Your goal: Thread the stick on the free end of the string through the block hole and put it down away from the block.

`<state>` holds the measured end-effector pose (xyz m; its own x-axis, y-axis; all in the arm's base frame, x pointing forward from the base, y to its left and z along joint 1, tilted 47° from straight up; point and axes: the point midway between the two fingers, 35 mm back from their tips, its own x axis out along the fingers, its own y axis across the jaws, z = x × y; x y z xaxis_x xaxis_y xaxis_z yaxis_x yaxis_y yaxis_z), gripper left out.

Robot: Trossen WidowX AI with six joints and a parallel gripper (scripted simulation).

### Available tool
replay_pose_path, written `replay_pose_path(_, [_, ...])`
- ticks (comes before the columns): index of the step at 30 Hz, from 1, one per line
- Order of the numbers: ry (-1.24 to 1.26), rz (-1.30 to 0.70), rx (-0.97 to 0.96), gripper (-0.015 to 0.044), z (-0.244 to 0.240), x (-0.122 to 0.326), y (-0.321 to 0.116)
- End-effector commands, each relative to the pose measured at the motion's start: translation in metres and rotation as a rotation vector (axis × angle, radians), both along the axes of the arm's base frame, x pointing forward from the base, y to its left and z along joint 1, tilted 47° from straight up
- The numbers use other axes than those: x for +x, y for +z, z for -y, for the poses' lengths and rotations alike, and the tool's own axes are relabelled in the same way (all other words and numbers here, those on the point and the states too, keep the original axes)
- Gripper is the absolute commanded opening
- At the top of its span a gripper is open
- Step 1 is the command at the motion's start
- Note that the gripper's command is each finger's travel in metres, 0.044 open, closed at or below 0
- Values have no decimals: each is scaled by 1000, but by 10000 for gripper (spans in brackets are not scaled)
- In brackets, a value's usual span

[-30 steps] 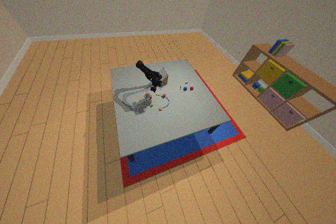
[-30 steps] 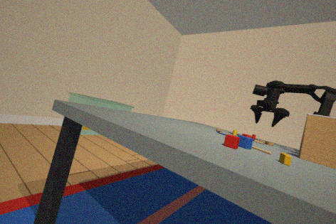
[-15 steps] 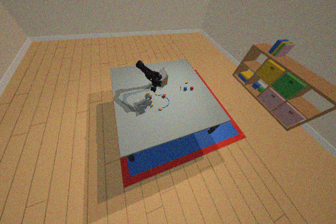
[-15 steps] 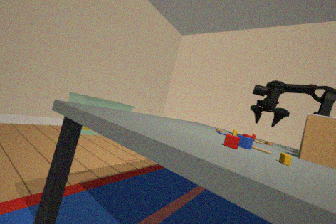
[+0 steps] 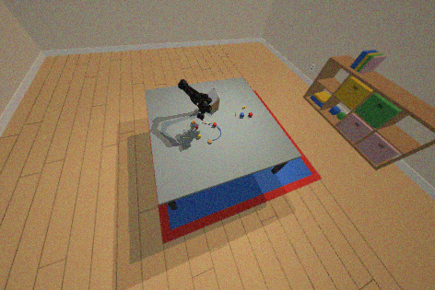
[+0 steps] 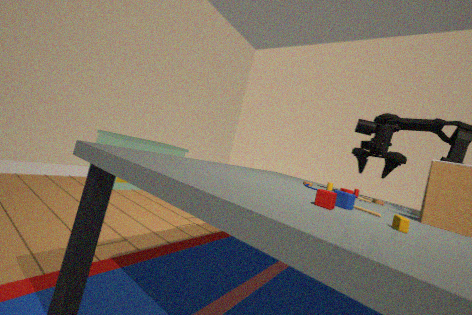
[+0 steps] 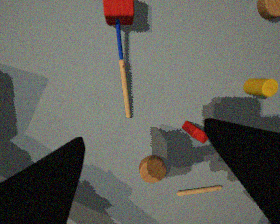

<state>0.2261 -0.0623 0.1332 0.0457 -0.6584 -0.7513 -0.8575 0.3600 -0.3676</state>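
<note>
The wooden block (image 5: 215, 106) (image 6: 450, 198) stands on the table beside the arm; its hole is not visible. The string's stick (image 7: 125, 90) lies on the table, joined to the blue string (image 7: 119, 41) (image 5: 220, 133). The string meets a red cube (image 7: 118, 11) (image 5: 215, 124) at the top of the wrist view; whether it runs under or behind is unclear. In the top view it curves to the round button (image 5: 209, 142) (image 6: 306, 183). My gripper (image 7: 145, 133) (image 6: 373, 174) is wide open and empty above the table, with the stick's near end beyond and between the fingertips.
A brown round piece (image 7: 152, 168), a small red piece (image 7: 195, 131), a yellow cylinder (image 7: 261, 87) and a loose stick (image 7: 199, 190) lie near. A blue cube (image 6: 345, 200), another red cube (image 6: 326, 199), a yellow block (image 6: 401, 223) and another loose stick (image 6: 367, 211) lie farther off.
</note>
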Motion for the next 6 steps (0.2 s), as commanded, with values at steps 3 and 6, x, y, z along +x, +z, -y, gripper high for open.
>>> replay_pose_path(3, [0,0,0,440,0,0,0])
replay_pose_path(6, [0,0,0,440,0,0,0])
